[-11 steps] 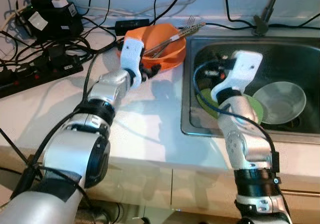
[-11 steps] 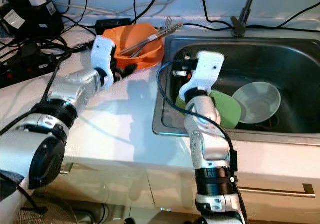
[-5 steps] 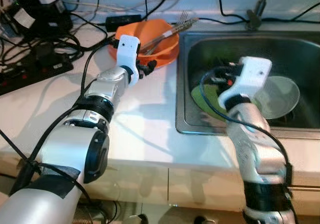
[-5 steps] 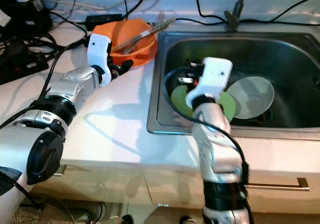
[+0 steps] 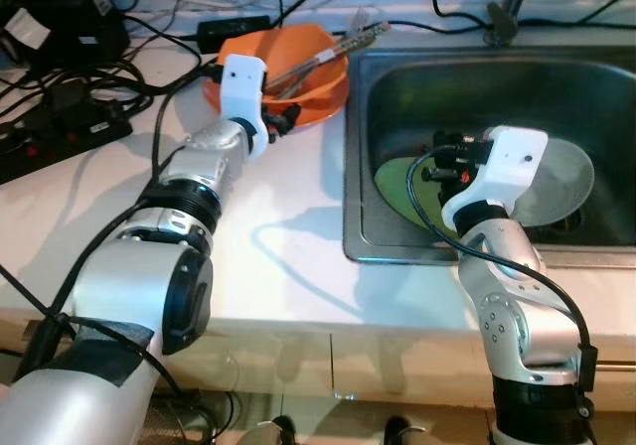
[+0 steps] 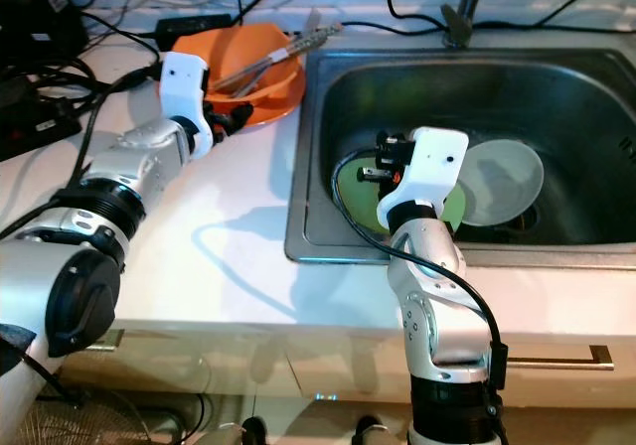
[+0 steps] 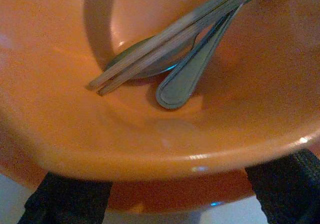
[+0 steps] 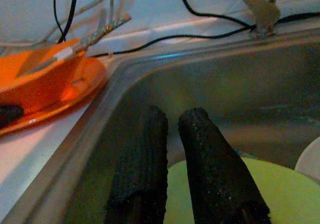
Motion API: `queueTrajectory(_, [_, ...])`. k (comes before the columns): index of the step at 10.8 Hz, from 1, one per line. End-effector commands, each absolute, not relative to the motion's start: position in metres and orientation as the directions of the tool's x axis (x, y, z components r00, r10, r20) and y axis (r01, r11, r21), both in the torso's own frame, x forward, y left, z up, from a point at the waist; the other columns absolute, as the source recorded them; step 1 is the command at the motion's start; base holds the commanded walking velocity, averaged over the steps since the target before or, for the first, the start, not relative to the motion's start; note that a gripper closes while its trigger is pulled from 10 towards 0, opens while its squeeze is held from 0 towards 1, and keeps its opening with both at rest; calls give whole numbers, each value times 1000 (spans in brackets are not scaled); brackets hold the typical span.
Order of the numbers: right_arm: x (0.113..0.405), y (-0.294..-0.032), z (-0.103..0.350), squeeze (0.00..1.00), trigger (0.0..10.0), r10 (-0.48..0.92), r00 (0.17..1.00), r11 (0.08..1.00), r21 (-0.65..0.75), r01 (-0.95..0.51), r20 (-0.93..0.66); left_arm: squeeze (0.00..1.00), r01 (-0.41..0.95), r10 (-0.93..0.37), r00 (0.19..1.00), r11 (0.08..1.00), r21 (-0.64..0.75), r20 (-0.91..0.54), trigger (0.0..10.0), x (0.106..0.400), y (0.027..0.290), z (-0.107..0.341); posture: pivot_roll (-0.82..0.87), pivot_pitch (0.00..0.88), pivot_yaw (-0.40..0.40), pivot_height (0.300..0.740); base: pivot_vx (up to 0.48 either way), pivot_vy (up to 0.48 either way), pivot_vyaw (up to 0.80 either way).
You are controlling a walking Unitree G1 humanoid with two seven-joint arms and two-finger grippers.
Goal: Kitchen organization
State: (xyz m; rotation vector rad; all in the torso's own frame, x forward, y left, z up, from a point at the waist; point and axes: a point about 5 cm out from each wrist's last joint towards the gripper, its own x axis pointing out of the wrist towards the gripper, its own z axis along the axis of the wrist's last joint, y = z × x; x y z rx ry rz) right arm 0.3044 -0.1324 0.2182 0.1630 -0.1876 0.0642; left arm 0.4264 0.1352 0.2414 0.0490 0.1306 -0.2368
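An orange bowl (image 5: 298, 63) stands on an orange plate on the counter, just left of the sink. It holds chopsticks (image 7: 165, 39) and a spoon (image 7: 185, 79). My left gripper (image 5: 281, 125) is open at the bowl's near rim, with one black finger (image 7: 65, 201) low on each side of it. My right gripper (image 5: 437, 167) is over the sink (image 5: 350, 167), its fingers (image 8: 210, 164) close together above a green plate (image 5: 402, 182), holding nothing. A pale grey bowl (image 5: 561, 172) lies beside the green plate.
A faucet (image 5: 502, 13) rises behind the sink. Black power strips (image 5: 60, 127), adapters and tangled cables crowd the counter's back left. White counter stretches in front of the orange bowl, down to a cabinet edge.
The camera has shifted. My right gripper has drawn back and down over the green plate, toward the sink's near wall. My left gripper has stayed at the orange bowl.
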Motion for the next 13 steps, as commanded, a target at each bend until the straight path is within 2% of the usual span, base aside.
queueTrajectory(1, [301, -131, 220, 0, 10000, 46, 980, 985, 152, -76, 192, 0, 229, -213, 949, 972, 45, -231, 10000, 424, 138, 224, -72, 235, 88, 740, 0, 0, 0])
queueTrajectory(4, [307, -126, 218, 0, 10000, 52, 981, 982, 169, -84, 186, 0, 301, -255, 883, 952, 57, -395, 10000, 418, 136, 204, 4, 229, 104, 740, 0, 0, 0])
queueTrajectory(7, [314, -115, 217, 0, 10000, 75, 980, 976, 189, -110, 183, 0, 343, -284, 841, 938, 49, -460, 10000, 413, 144, 192, 52, 212, 116, 740, 0, 0, 0])
queueTrajectory(13, [328, -115, 219, 0, 10000, 72, 977, 974, 196, -112, 202, 0, 373, -319, 814, 928, 16, -485, 10000, 409, 161, 203, 118, 187, 116, 740, 0, 0, 0])
